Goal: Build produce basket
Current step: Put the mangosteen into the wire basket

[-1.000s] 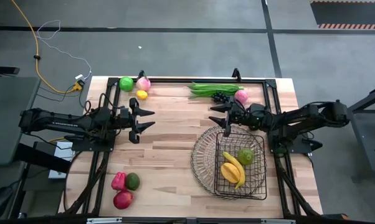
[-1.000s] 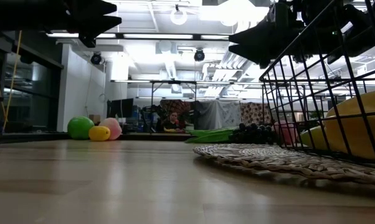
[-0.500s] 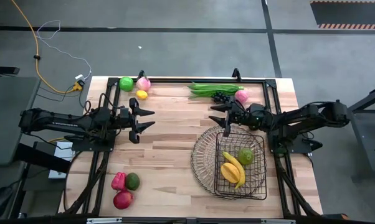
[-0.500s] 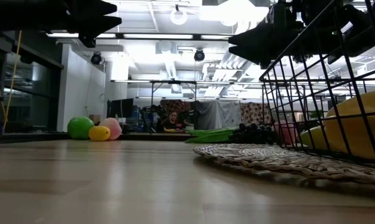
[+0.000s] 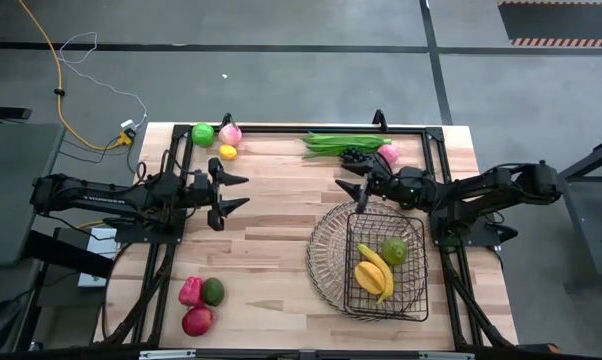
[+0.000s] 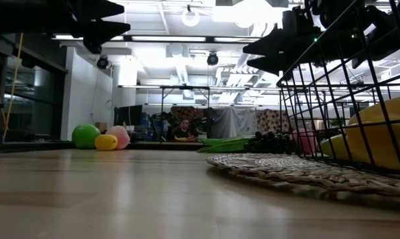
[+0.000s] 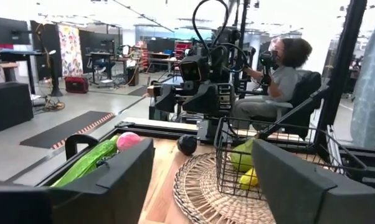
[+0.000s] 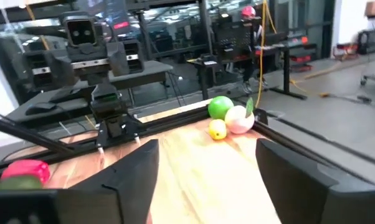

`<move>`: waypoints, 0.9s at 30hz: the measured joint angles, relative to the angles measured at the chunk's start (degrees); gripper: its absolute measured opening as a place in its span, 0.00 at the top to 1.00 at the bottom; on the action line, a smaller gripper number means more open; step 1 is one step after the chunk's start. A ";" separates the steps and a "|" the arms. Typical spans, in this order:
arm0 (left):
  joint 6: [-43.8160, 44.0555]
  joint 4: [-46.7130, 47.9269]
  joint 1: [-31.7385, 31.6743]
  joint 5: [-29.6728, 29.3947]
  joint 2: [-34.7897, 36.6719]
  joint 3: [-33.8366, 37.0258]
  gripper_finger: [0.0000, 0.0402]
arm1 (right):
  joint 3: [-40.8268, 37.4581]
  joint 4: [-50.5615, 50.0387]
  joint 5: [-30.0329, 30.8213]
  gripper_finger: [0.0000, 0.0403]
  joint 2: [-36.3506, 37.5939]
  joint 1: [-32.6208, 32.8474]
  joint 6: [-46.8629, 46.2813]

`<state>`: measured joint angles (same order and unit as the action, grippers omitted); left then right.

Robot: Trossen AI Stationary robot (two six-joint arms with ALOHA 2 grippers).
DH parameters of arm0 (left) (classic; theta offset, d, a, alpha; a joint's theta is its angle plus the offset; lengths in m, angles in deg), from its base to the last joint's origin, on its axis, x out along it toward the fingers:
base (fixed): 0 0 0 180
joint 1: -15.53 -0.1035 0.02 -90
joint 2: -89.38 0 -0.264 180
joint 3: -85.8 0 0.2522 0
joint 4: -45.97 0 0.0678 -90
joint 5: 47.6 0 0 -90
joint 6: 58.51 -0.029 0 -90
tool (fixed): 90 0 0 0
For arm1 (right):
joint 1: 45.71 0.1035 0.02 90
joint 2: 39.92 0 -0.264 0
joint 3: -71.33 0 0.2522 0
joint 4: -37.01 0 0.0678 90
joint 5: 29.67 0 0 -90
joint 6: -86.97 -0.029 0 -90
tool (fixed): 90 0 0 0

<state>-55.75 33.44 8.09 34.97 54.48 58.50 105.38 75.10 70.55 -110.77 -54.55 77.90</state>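
Just now both pairs of fingers have spread a little wider than a second ago, and neither holds anything. Our left gripper (image 5: 235, 189) hovers over bare wood at about nine o'clock from the table's centre, jaws parted; our right gripper (image 5: 352, 181) has drifted slightly toward twelve o'clock and hangs just past the basket's (image 5: 324, 262) far rim, jaws likewise parted and empty. We read this as both arms readying for another pick, so the basket is only partly filled.

The basket sits at about four o'clock: a box of thin dark wire mesh standing on a separate flat, round woven mat. Inside lie a smooth yellow banana, a thicker orange-yellow fruit and a green apple (image 5: 394, 250).

Outside it:
- at twelve to one o'clock, long glossy green beans (image 5: 338, 143), a knobbly dark bunch of grapes (image 5: 354, 154) and a pink peach (image 5: 388, 153), near the right gripper;
- at eleven o'clock, a round green apple (image 5: 202, 134), a second peach (image 5: 230, 134) and a small lemon (image 5: 227, 152);
- at seven o'clock, a red pepper (image 5: 190, 291), an avocado (image 5: 213, 291) and a red apple (image 5: 197, 320).
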 joint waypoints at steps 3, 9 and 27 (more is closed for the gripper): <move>0.54 0.12 0.00 -1.24 0.02 0.00 0.28 | 0.02 -1.62 1.90 0.27 0.00 0.00 -1.31; 0.69 0.85 -0.02 -2.22 0.00 0.00 0.21 | 0.02 -2.29 5.53 0.18 0.00 0.00 -2.40; -2.90 0.81 -0.02 -2.21 0.02 0.00 0.18 | 25.46 -64.57 20.26 0.15 0.00 0.26 -19.91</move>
<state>-58.65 34.25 8.07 32.76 54.50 58.50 130.84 10.53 90.81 -110.77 -54.29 57.99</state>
